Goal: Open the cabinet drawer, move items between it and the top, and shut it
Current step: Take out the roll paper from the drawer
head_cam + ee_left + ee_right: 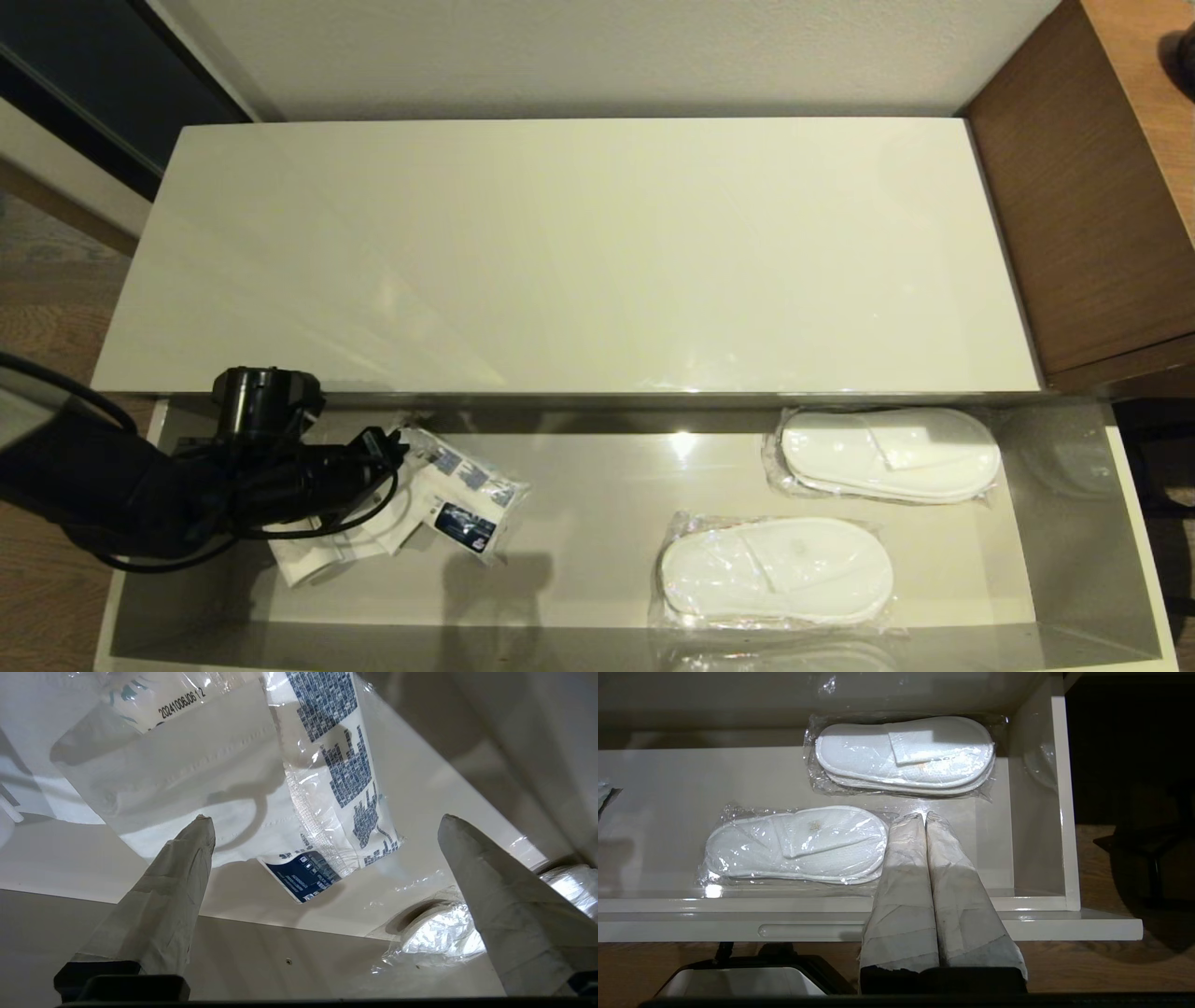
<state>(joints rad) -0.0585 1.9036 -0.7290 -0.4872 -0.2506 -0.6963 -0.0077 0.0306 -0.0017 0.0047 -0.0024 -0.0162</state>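
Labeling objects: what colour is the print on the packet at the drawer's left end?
Dark blue print on the white packet, clearest in the left wrist view.

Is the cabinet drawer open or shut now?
Open. The cabinet drawer is pulled out below the top, showing two slipper packs and a blue-printed packet inside.
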